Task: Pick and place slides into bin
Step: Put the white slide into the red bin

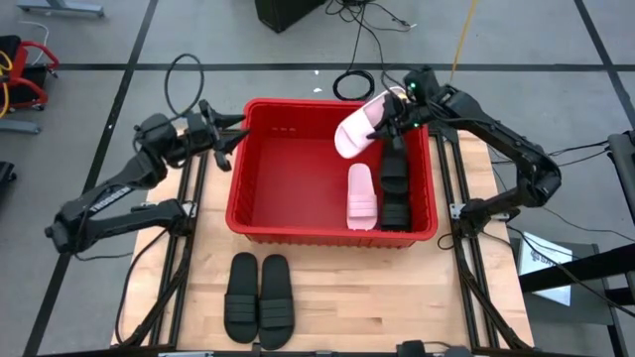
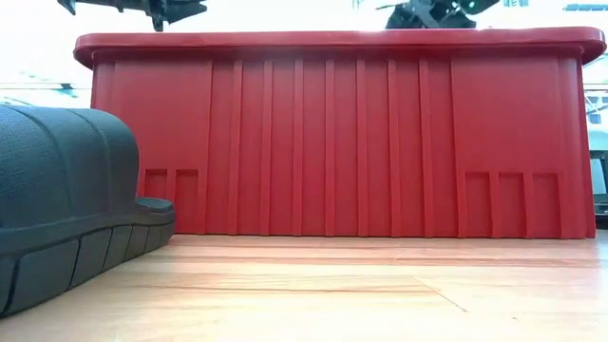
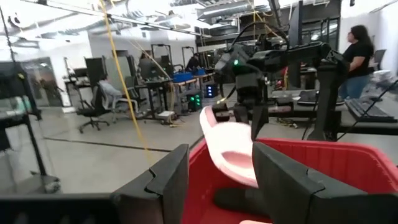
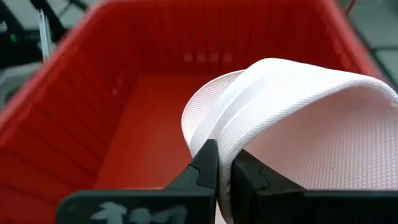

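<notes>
The red bin (image 1: 260,174) stands mid-table; a pale pink slide (image 1: 361,196) and black slides (image 1: 395,186) lie on its floor at the right. Two black slides (image 1: 258,297) lie side by side on their soles near the table's front edge, one close to the low camera (image 2: 66,199). My right gripper (image 1: 389,117) is shut on a white to pale pink slide (image 1: 357,126) above the bin's far right corner. My left gripper (image 1: 234,140) hovers open by the bin's far left corner, nothing between its fingers (image 3: 168,180). My right gripper pinches the edge of the slide's wide strap (image 4: 214,127) between its two fingers. The fingers come from the table's far right, slanting down. The slide hangs tilted below them, lifted clear above the bin's inside (image 3: 233,149).
The bin's tall wall (image 2: 332,133) fills the low view. Bare wood lies between the bin and the front pair of slides. Cables (image 1: 357,79) lie on the floor beyond the table. People and desks show in the room behind (image 3: 357,56).
</notes>
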Controlling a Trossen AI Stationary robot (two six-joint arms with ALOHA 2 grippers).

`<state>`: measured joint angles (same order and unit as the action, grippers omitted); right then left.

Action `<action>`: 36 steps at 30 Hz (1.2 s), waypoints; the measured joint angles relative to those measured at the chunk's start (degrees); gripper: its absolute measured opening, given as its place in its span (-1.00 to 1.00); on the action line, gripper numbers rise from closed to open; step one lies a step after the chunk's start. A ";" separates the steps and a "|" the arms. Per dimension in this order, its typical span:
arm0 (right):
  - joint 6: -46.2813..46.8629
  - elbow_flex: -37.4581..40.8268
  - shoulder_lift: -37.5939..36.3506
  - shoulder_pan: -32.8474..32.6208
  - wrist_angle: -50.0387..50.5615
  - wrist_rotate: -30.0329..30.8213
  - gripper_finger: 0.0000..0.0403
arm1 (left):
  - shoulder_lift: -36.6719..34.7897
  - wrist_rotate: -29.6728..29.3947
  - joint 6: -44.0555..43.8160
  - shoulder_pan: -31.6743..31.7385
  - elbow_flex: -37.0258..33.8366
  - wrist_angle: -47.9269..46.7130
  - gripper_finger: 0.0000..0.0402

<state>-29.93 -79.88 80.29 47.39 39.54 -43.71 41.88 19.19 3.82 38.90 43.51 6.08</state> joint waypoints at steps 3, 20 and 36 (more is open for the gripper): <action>-4.24 0.00 2.25 0.74 4.29 0.01 -0.98 | 2.51 4.79 -2.09 2.96 0.00 2.31 -0.08; -28.91 -15.52 19.35 1.17 36.58 -3.78 -0.99 | 7.07 13.17 -4.31 4.91 -0.02 6.48 -0.08; -48.94 -18.01 31.72 -2.55 45.11 -2.57 -1.00 | 7.07 15.49 -5.52 4.91 -0.02 6.03 -0.08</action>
<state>-78.88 -97.89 112.01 44.84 84.65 -46.28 48.95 34.68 -1.70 43.81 43.48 12.11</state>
